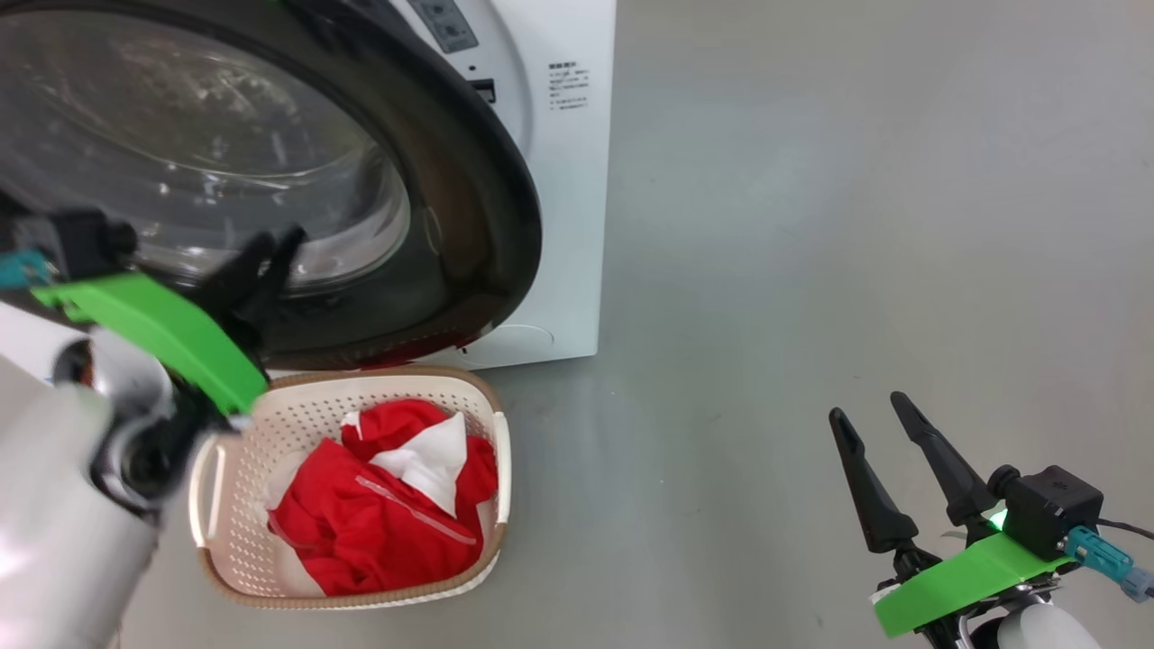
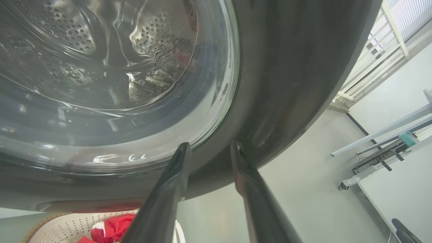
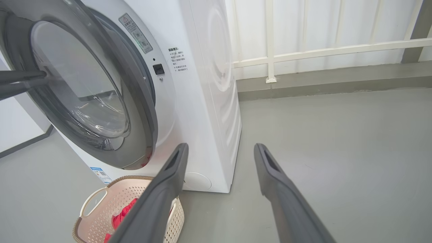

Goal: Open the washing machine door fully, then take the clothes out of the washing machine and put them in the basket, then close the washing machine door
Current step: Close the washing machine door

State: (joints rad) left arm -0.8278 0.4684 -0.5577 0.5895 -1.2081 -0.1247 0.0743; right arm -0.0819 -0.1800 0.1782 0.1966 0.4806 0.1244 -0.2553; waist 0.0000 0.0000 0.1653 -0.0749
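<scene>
Fingers near: right fingers wide apart, empty, above the grey floor. Bright red-and-white clothes lie in the cream perforated plastic basket. Left fingers, slightly apart and empty, point at the glossy black-rimmed round glass door, ajar on the big white washing machine.

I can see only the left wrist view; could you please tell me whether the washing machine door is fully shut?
Observer: No, the washing machine door stands ajar from the washing machine.
Operator: Where is the right gripper?
Observer: The right gripper hangs open above the floor, right of the machine.
Operator: Does anything overhang the basket?
Observer: No, the clothes lie wholly inside the basket.
</scene>
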